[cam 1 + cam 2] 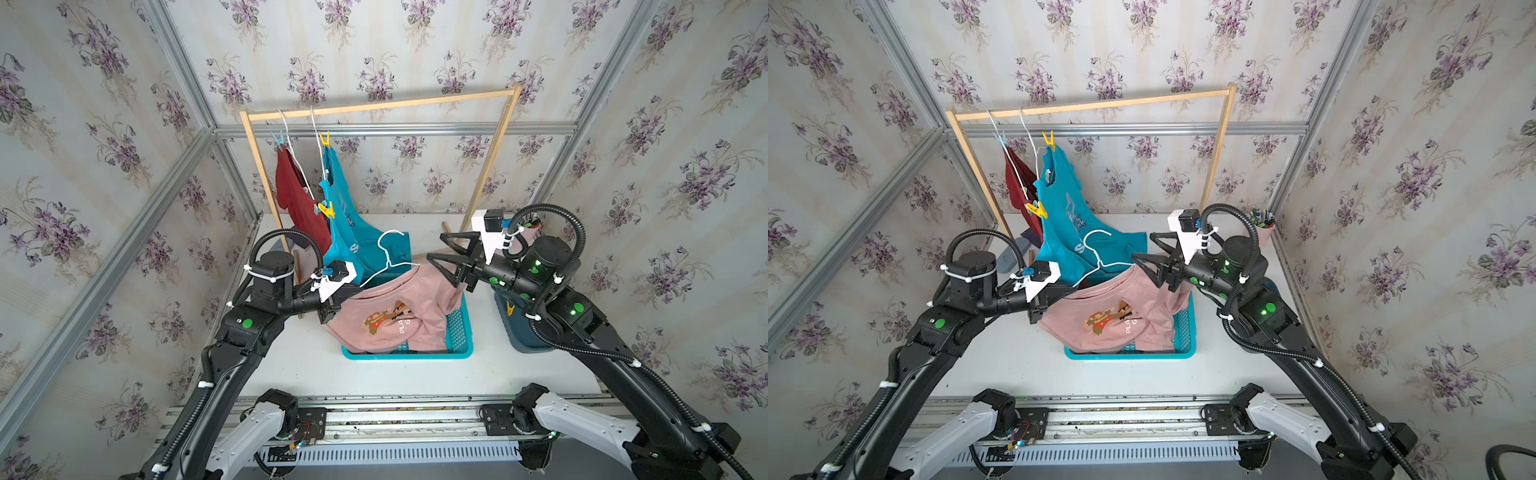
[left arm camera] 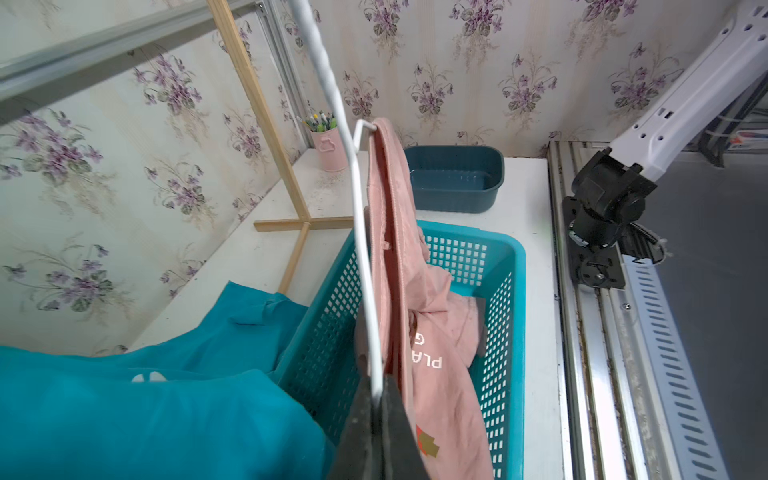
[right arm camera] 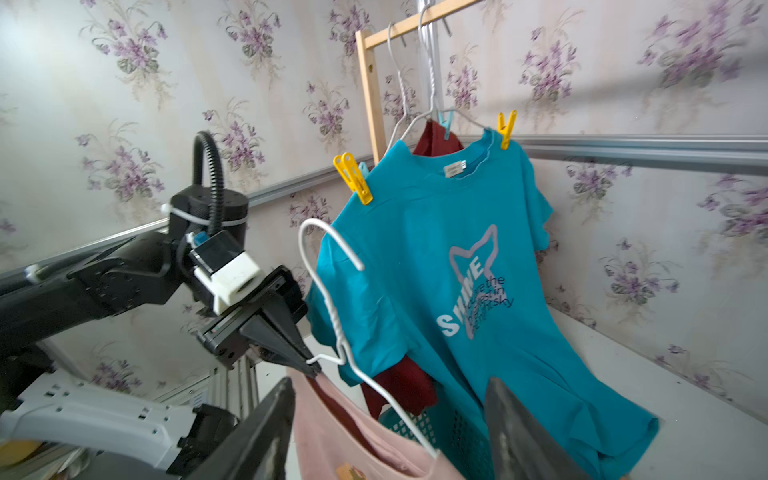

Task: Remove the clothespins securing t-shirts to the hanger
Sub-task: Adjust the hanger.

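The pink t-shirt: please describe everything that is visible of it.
The pink t-shirt is soft, pale cloth with a pixel-figure print and white letters. It hangs crumpled on a white wire hanger, which is off the rail. Its lower part slumps into the turquoise basket. The left gripper is shut on the hanger at one shoulder; the open right gripper is at the other.

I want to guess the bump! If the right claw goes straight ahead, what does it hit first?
Probably the white hanger carrying the pink t-shirt, just ahead of the open right gripper; the turquoise t-shirt hangs behind.
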